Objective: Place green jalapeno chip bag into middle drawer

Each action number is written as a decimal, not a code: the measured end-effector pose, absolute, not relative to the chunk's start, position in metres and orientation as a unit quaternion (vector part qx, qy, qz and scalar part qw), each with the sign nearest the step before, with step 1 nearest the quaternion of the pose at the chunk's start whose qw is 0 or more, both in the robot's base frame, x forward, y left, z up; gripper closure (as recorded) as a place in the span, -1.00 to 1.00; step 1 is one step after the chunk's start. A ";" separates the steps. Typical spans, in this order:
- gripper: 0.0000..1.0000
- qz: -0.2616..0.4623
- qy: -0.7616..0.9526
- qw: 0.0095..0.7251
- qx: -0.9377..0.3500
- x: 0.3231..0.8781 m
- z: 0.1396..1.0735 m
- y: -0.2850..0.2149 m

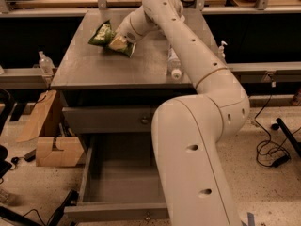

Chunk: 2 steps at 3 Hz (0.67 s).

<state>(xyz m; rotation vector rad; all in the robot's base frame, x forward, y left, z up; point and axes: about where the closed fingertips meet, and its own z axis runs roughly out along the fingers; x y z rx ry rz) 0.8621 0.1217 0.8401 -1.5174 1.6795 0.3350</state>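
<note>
The green jalapeno chip bag is a crinkled green foil bag, tilted at the back left of the grey tabletop. My gripper is at the bag's middle and is shut on it. The arm reaches in from the lower right over the table. The middle drawer stands pulled open below the table, its deep tray bare where it shows, its knob at the front. My arm hides the drawer's right part.
A clear bottle lies on the tabletop right of the bag. The upper drawer front is closed. A cardboard box stands on the floor at the left. Cables lie on the floor at the right.
</note>
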 end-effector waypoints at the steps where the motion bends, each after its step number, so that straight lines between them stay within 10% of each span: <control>1: 1.00 0.135 0.667 0.412 -0.605 0.862 0.838 0.124; 2: 1.00 0.135 0.667 0.412 -0.605 0.862 0.838 0.124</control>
